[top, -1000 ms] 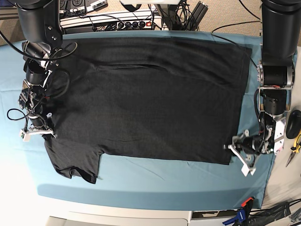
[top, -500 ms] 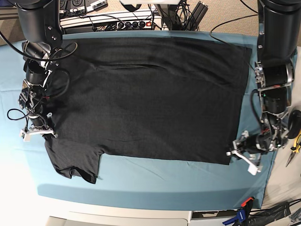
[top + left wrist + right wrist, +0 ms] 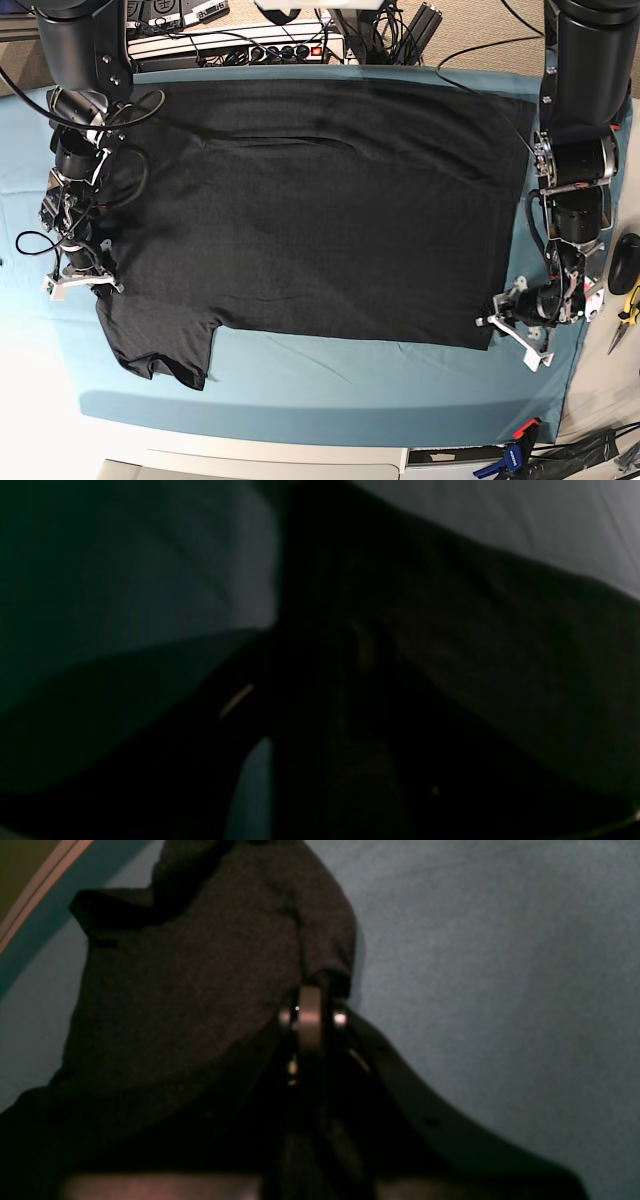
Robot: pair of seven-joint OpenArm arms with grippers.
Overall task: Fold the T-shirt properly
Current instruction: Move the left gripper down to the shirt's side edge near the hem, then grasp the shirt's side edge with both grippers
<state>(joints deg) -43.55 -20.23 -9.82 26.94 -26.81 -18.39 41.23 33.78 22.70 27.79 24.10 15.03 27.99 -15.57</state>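
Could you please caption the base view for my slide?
Right hand shut at the T-shirt's sleeve edge; left hand open beside its hem corner.

Place: a robotics lab or workshop bench.
Work surface: a table under a teal cloth (image 3: 300, 385) that spans nearly the whole base view.
Electronics: a power strip (image 3: 270, 48) with a red light, amid tangled black cables, at 12 o'clock beyond the table.
Hand tools: yellow-handled pliers (image 3: 629, 312) at 3 o'clock; a blue clamp (image 3: 512, 455) at 5 o'clock.
Machines: two black robot arms at the table's sides.
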